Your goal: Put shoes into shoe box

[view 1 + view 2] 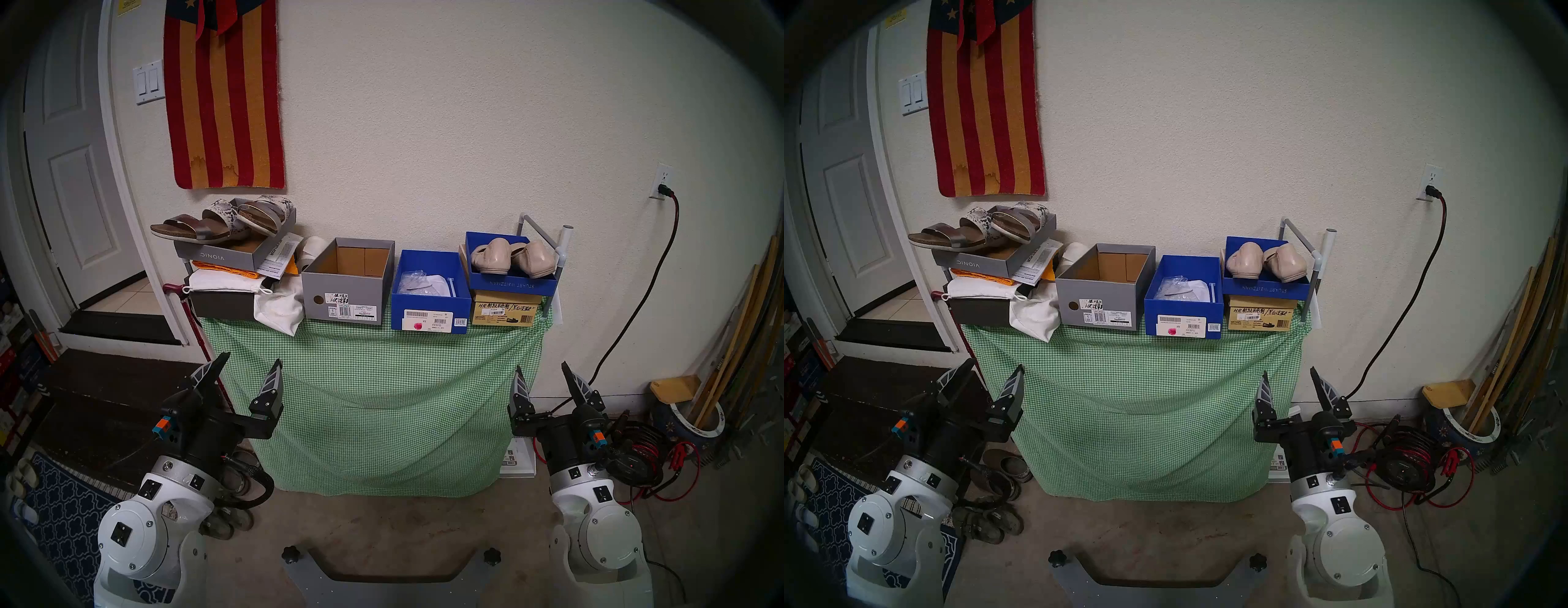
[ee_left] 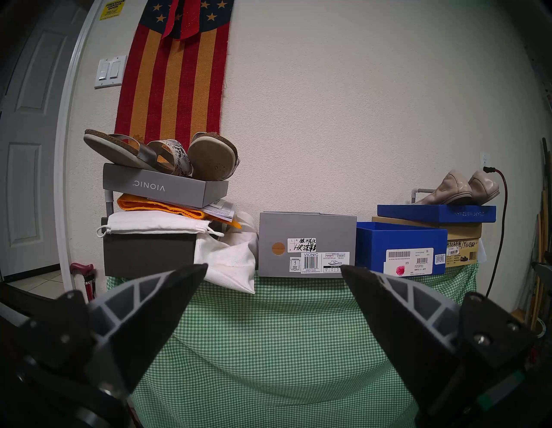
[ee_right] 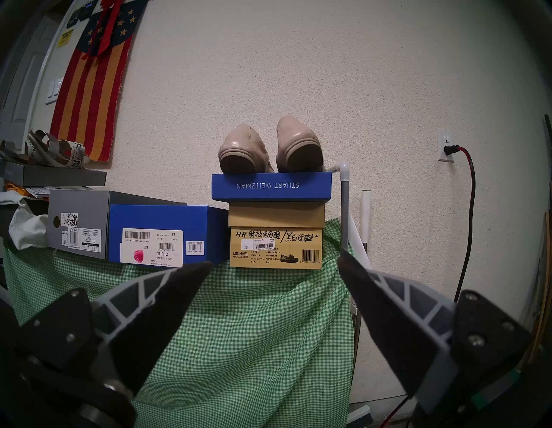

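Two cork-soled sandals (image 1: pixel 220 220) (image 2: pixel 161 155) lie on an upturned grey Vionic lid at the table's left. A pair of beige flats (image 1: pixel 513 257) (image 3: pixel 268 149) rests on a blue lid at the right. Between them stand an open grey shoe box (image 1: pixel 339 297), which looks empty, and an open blue shoe box (image 1: pixel 428 305) with wrapping inside. My left gripper (image 1: pixel 251 358) (image 2: pixel 274 265) and right gripper (image 1: pixel 540 367) (image 3: pixel 275 257) hang below the table's front, both open and holding nothing.
A green checked cloth (image 1: pixel 382 382) drapes the table. A tan box (image 1: pixel 505 314) sits under the blue lid. White dust bags (image 1: pixel 280 305) and a dark box are under the grey lid. Worn shoes (image 1: pixel 996 509) lie on the floor at left, a cable reel (image 1: pixel 636 454) at right.
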You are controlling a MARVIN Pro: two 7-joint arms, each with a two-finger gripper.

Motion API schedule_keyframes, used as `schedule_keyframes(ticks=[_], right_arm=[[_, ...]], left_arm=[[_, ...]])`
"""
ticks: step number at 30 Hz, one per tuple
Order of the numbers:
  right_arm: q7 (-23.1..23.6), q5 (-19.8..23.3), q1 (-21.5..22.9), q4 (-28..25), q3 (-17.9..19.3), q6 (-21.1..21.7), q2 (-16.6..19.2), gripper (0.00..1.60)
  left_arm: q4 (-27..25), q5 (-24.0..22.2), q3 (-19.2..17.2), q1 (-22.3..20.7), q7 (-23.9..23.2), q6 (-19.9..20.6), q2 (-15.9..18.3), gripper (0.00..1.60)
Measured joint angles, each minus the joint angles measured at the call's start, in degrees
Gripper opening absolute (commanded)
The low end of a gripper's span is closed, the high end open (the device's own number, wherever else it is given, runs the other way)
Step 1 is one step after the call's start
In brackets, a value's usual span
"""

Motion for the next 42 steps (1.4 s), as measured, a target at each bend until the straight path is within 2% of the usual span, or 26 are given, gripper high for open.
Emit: schedule_keyframes(ticks=[13,23,28,34,38,42], right_arm=[[0.0,0.0,0.0,0.0,0.0,0.0,0.0,1.60],[0.0,0.0,0.0,0.0,0.0,0.0,0.0,1.60],[0.0,0.0,0.0,0.0,0.0,0.0,0.0,1.60],[0.0,0.0,0.1,0.0,0.0,0.0,0.0,1.60],[0.0,0.0,0.1,0.0,0.0,0.0,0.0,1.60],[0.0,0.0,0.1,0.0,0.0,0.0,0.0,1.60]], left_arm=[[0.0,0.0,0.1,0.0,0.2,-0.1,0.1,1.60],[1.7,7.1,2.0,0.0,4.0,-7.0,-1.0,1.60],[0.8,8.8,-1.8,-0.7,7.6,-8.3,1.0,1.60],[-2.8,7.9,-7.8,-3.9,10.1,-8.7,3.0,1.60],[-2.7,7.7,-11.5,-6.2,11.4,-8.5,4.8,1.60],[-0.5,8.3,-15.6,-9.0,12.3,-7.6,7.4,1.60]])
